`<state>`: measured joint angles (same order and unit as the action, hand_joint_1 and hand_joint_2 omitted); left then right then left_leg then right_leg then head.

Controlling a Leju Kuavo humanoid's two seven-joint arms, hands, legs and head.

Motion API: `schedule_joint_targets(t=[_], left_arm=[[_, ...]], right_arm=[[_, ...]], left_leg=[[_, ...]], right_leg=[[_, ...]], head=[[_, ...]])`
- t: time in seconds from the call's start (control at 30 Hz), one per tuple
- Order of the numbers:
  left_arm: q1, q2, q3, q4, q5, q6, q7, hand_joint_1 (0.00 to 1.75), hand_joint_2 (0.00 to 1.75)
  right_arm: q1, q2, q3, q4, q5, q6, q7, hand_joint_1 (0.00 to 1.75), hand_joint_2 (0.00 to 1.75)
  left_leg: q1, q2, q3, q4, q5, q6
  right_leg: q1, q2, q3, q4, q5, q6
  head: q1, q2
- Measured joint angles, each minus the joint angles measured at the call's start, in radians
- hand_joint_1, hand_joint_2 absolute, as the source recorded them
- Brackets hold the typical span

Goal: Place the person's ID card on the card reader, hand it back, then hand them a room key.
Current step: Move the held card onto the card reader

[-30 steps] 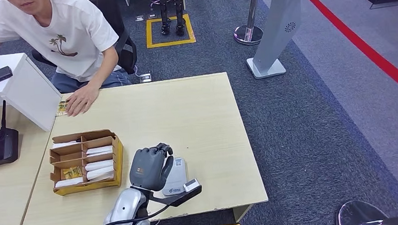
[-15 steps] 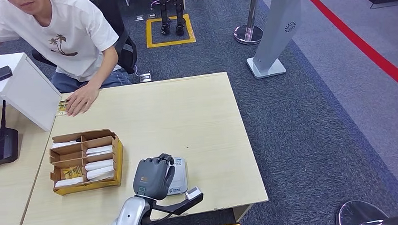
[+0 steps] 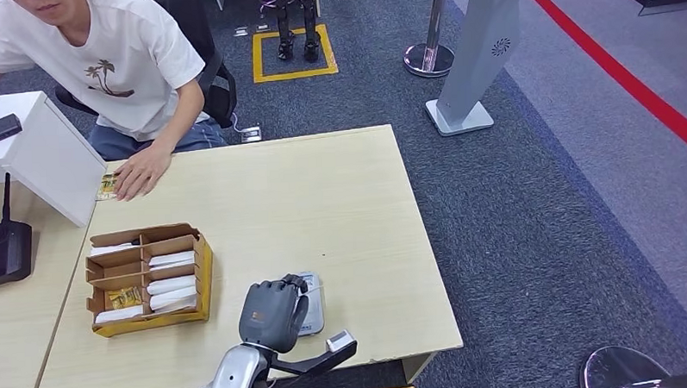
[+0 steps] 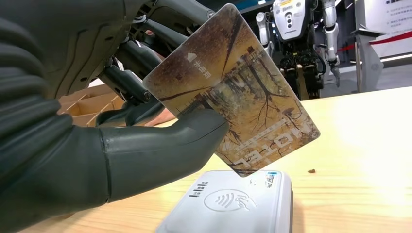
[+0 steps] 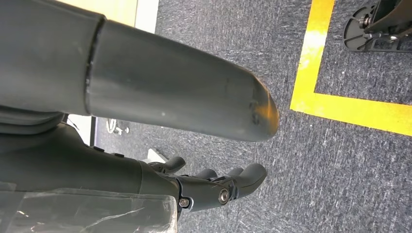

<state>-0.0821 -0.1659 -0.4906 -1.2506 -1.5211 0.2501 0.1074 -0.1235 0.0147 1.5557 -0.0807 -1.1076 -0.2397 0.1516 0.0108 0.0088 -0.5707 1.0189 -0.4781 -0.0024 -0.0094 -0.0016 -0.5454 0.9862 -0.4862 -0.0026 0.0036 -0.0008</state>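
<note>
I see the card (image 4: 233, 92) pinched in my left hand (image 3: 273, 314) between the thick thumb and the darker fingers, held tilted just above the card reader (image 4: 233, 204) and apart from it. The card face is a brown print of bare trees with pale lettering along one edge. The reader is a pale grey slab with a contactless symbol on top; from the head view it lies near the front edge of the surface (image 3: 323, 203), partly under the hand. My right hand (image 5: 214, 189) hangs over grey carpet beside a yellow floor line, fingers loosely apart, holding nothing. The surface is light wood. To the left of the reader sits a cardboard organiser (image 3: 147, 278) with compartments; several hold white cards lying flat, one holds a yellowish item I cannot identify. At the far left corner a person's hand (image 3: 138, 173) rests flat on the surface beside a white box (image 3: 45, 153). Beyond lie grey-blue carpet, a red barrier belt (image 3: 620, 72) and a stanchion base (image 3: 428, 60).
</note>
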Motion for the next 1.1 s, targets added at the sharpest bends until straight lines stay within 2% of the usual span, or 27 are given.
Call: schedule_joint_targets(t=[0.37,0.9,1.1], left_arm=[[0.044,0.008,0.003,0.007,-0.047,-0.002,0.067,1.75,1.75],[0.056,0.017,0.015,0.002,-0.050,-0.008,0.087,1.75,1.75],[0.065,0.027,0.033,-0.047,-0.050,-0.002,0.092,1.75,1.75]], right_arm=[[0.000,0.000,0.000,0.000,-0.020,-0.002,0.002,0.00,1.75],[0.000,0.000,0.000,0.000,-0.023,-0.004,0.000,0.00,1.75],[0.000,0.000,0.000,0.000,-0.025,-0.004,0.000,0.00,1.75]], left_leg=[[0.000,0.000,0.000,0.000,0.000,0.000],[0.000,-0.001,0.000,0.000,0.000,0.000],[0.000,-0.001,0.000,0.000,0.000,0.000]], right_leg=[[0.000,0.000,0.000,0.000,0.000,0.000],[0.000,-0.001,0.001,0.000,0.000,0.000],[0.000,-0.001,0.001,0.000,0.000,0.000]], head=[[0.000,0.000],[0.000,0.000],[0.000,0.000]])
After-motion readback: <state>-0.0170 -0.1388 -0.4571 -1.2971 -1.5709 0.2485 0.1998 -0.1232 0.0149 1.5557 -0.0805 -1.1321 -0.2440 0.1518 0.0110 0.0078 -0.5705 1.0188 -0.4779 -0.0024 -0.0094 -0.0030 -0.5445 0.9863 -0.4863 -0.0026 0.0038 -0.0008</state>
